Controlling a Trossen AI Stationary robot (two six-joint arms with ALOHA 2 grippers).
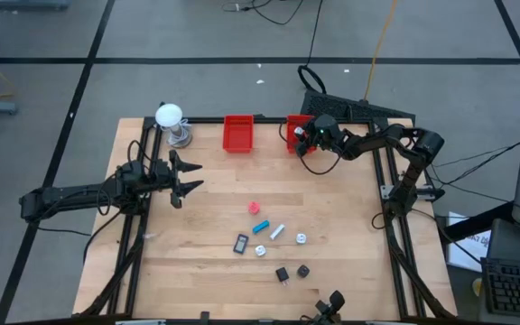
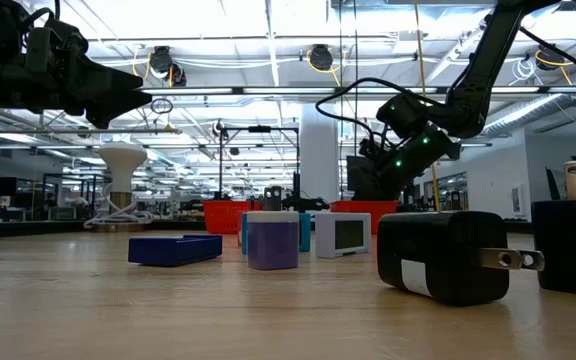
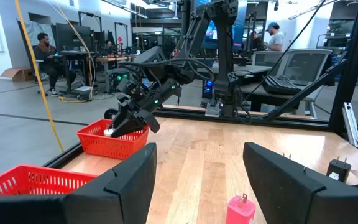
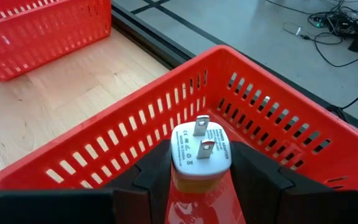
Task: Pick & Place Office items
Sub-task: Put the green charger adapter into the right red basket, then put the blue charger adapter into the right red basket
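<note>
Our right end effector (image 4: 201, 171) is clamped on a white plug (image 4: 199, 149), prongs up, directly over the red bin (image 4: 278, 118); the release is straight down.

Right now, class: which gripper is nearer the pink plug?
Left. The left gripper hangs open high and to the left of the pink plug; the right gripper is over a far red bin.

Two bins (image 1: 238, 132) (image 1: 294, 134) sit side by side at the table's (image 1: 332, 235) 12 o'clock edge; a ball on a stand (image 1: 171, 121) is at 11 o'clock. The small office items (image 1: 269, 242) are scattered from centre toward 6 o'clock. Right gripper (image 4: 194, 163) is over the right-hand bin, a plug (image 4: 200, 149) between its fingers; left gripper (image 1: 188, 178) sits at 9 o'clock.
</note>
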